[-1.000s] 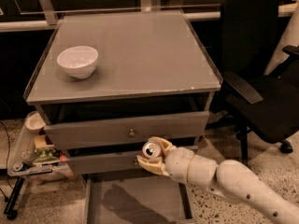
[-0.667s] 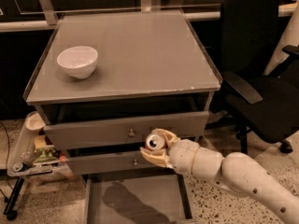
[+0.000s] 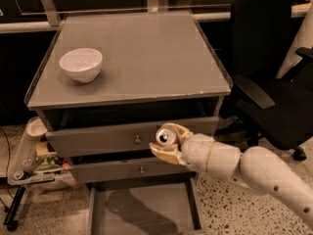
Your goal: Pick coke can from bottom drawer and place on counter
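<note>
My gripper (image 3: 166, 142) was clamped round the coke can (image 3: 164, 136), one finger on its far side, one on its near side, can roughly upright with its silver top facing up. We hung in front of the upper drawers (image 3: 98, 140), above the open bottom drawer (image 3: 142, 212). The counter (image 3: 146, 48) sat higher and further back from the can, so I reckoned the move was up, then over its front edge, well right of the white bowl (image 3: 81, 64).
</note>
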### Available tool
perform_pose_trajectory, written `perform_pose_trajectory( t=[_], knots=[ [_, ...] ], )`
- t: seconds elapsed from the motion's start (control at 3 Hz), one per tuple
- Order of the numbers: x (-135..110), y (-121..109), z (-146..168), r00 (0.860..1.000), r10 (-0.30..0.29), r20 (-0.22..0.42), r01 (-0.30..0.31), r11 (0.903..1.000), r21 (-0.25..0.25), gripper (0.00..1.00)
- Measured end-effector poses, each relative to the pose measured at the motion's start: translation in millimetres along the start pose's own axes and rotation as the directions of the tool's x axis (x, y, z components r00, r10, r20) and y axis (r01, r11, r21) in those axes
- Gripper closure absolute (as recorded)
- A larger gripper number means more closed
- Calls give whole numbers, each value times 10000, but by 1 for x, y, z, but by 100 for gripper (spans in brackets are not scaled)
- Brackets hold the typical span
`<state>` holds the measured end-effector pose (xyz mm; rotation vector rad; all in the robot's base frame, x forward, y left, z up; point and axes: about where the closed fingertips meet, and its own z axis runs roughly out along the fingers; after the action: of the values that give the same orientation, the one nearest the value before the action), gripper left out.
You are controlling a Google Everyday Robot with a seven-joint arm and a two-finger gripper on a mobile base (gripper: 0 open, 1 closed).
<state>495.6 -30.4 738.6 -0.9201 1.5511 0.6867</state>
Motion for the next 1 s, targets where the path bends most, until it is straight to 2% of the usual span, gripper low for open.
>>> perform_pose_trajectory(
  t=[0.33,0.67,1.0],
  knots=[
    [-39,-18,-12,9991,-253,333,246,9994,224,100],
    [-81,-33,-21,9962,-803,328,794,9964,292,100],
    [-119,-43,-29,9877,-1511,406,1494,9879,416,100]
  ],
)
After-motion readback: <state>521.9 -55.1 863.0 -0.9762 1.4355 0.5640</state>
